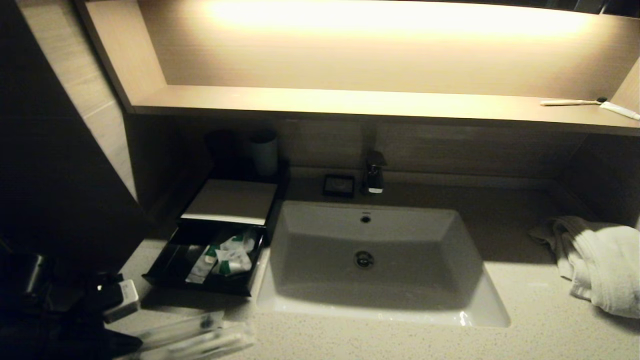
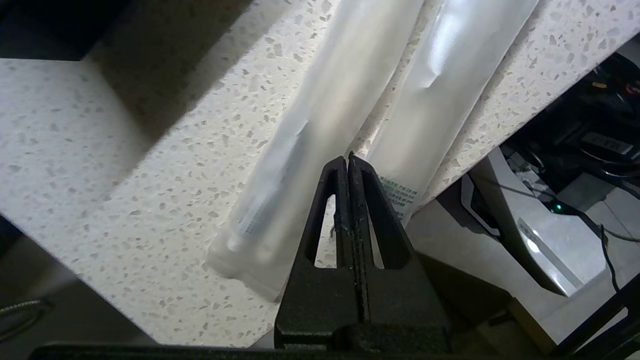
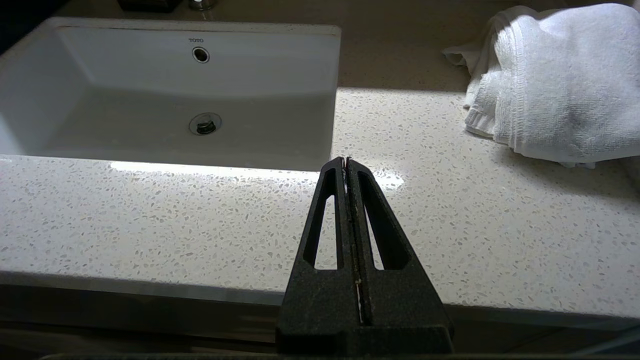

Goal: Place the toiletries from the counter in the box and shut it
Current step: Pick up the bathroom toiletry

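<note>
The black box (image 1: 165,275) stands at the counter's (image 1: 525,300) left, its drawer pulled out under the cream top panel (image 1: 232,200). Several white sachets with green marks (image 1: 227,256) lie in the drawer. Two long slim wrapped sticks (image 1: 195,336) lie side by side at the counter's front left edge; the left wrist view shows both, one (image 2: 310,135) beside the other (image 2: 440,85). My left gripper (image 2: 348,159) is shut and empty, its tip over the gap between the two sticks. My right gripper (image 3: 346,161) is shut and empty over the counter's front edge, right of the basin.
The white basin (image 1: 350,312) fills the counter's middle, with a tap (image 1: 374,175) and a small black square dish (image 1: 339,185) behind it. A white towel (image 1: 600,260) lies at the right. A cup (image 1: 264,152) stands behind the box. A toothbrush and tube (image 1: 570,102) lie on the lit shelf.
</note>
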You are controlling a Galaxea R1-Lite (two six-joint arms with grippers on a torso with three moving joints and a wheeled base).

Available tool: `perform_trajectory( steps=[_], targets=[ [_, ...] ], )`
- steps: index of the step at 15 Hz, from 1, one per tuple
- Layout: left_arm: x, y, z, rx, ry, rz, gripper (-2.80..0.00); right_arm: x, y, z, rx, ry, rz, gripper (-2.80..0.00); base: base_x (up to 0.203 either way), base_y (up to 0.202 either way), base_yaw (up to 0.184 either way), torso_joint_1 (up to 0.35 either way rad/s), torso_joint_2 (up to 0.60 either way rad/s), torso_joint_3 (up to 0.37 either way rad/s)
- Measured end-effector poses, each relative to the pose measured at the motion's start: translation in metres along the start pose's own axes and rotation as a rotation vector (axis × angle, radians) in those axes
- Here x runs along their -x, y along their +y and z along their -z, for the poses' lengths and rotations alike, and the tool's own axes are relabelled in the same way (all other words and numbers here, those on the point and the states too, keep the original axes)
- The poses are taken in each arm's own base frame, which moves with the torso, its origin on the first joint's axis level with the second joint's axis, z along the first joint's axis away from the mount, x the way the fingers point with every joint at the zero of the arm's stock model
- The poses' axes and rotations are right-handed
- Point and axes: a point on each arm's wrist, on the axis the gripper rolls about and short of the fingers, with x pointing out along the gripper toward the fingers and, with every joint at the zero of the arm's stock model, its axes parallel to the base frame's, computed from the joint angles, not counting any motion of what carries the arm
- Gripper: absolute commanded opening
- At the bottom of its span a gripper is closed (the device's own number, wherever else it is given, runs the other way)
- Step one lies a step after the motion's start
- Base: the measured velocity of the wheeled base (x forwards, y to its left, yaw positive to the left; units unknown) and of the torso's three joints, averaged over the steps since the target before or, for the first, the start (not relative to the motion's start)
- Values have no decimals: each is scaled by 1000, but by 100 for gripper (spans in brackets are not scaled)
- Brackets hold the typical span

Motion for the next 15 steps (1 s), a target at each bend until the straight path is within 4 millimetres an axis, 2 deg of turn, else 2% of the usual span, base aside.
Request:
perform_trajectory(
  steps=[2,3,15],
  targets=[
    [2,0,0,-3,-7,-6,-280,0,0,0,0,0,0,-280,0,0,0,0,0,0],
    [2,1,1,-8,-8,-10,0,0,0,0,0,0,0,-280,0,0,0,0,0,0],
    [4,1,16,-94,-13,-1,0,0,0,0,0,0,0,-280,0,0,0,0,0,0]
  ],
)
